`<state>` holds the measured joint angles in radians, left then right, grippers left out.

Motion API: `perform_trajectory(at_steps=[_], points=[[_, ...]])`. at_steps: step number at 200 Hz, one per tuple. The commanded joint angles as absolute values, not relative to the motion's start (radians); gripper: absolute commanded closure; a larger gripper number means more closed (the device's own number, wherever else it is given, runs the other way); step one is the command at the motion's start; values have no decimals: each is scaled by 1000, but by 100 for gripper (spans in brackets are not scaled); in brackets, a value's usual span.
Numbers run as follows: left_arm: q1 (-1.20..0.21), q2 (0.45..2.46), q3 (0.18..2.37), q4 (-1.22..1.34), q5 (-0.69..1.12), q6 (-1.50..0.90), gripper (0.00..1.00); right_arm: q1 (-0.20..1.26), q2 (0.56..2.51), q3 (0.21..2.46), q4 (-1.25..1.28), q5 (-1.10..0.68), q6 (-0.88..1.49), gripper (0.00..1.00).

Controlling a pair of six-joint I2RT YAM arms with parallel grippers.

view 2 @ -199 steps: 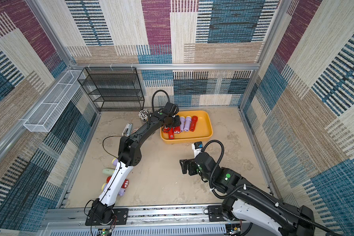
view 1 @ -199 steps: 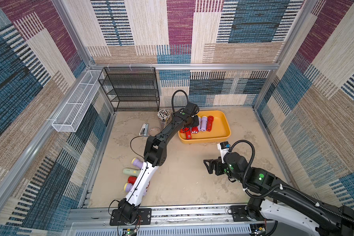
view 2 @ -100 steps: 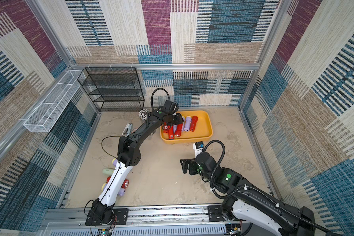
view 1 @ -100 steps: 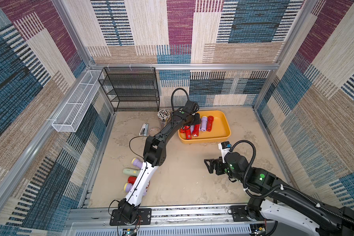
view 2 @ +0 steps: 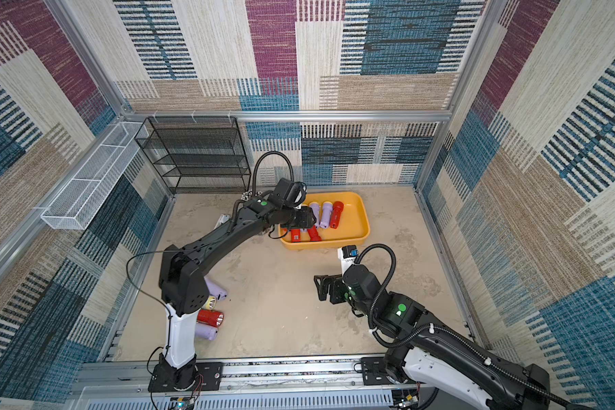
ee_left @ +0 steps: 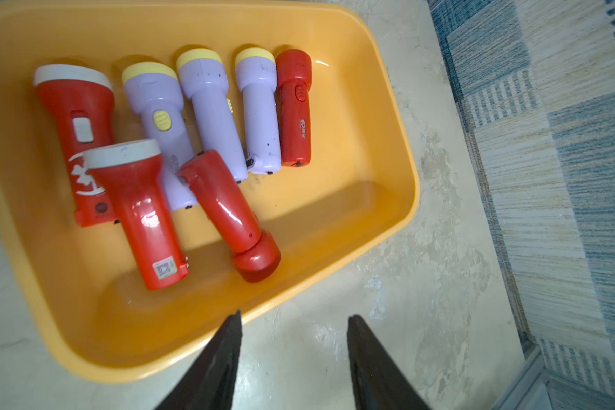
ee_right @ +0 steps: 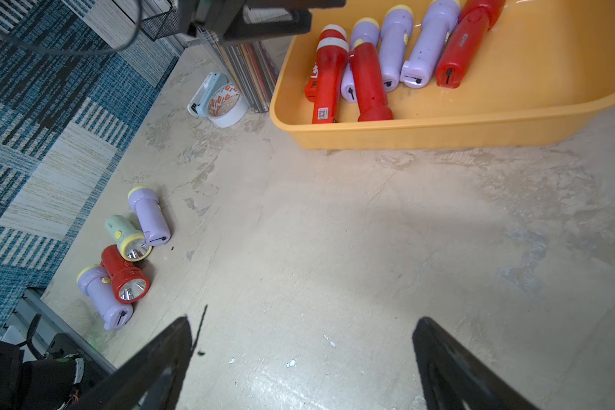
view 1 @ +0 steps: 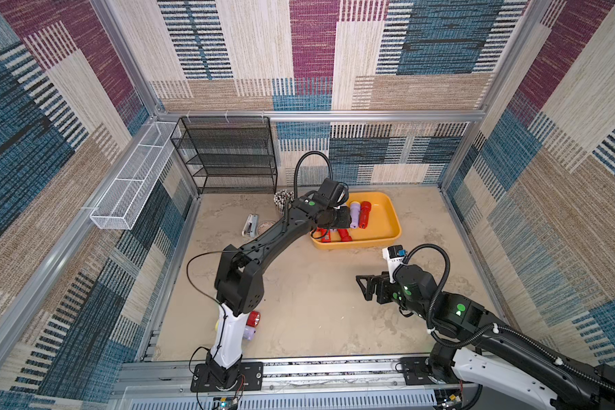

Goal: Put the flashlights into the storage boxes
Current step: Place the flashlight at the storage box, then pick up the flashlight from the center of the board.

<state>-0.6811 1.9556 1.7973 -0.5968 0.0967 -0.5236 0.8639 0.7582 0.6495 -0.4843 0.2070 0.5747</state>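
The yellow-orange storage box (view 1: 387, 213) (ee_left: 370, 198) stands at the back of the floor and holds several flashlights, red (ee_left: 146, 220) and lavender (ee_left: 213, 110). One red flashlight (ee_left: 228, 213) lies slanted, its tail resting on the lavender ones. My left gripper (ee_left: 293, 319) (view 1: 341, 218) hovers over the box's near left part, open and empty. Loose flashlights lie by the left arm's base: lavender (ee_right: 150, 216), pale green (ee_right: 125, 236), red (ee_right: 123, 273), lavender (ee_right: 100, 301). My right gripper (ee_right: 302, 326) (view 1: 361, 284) is open over bare floor, in front of the box.
A black mesh rack (view 1: 228, 156) stands at the back left, and a white wire basket (view 1: 132, 184) hangs on the left wall. A cup of pencils (view 1: 283, 198), a tape roll (ee_right: 226, 106) and a small stapler (view 1: 250, 225) sit left of the box.
My left gripper has opened above the box and shifted slightly. The right arm has not moved.
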Motion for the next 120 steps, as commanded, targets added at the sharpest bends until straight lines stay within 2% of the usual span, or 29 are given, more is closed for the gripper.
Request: perform_trajectory(at_steps=[1, 29, 58, 88, 120], points=[[-681, 1765, 1556, -497, 9, -532, 47, 865, 765, 647, -443, 171, 583, 0], [-683, 1486, 1216, -479, -114, -577, 45, 865, 777, 649, -420, 132, 584, 0], [-678, 1256, 977, -550, -271, -641, 42, 865, 803, 645, -384, 89, 590, 1], [-650, 1149, 843, -633, -326, -712, 37, 877, 837, 638, -329, 19, 592, 0], [-569, 1101, 753, -627, -286, -730, 34, 988, 931, 653, -284, 26, 602, 0]])
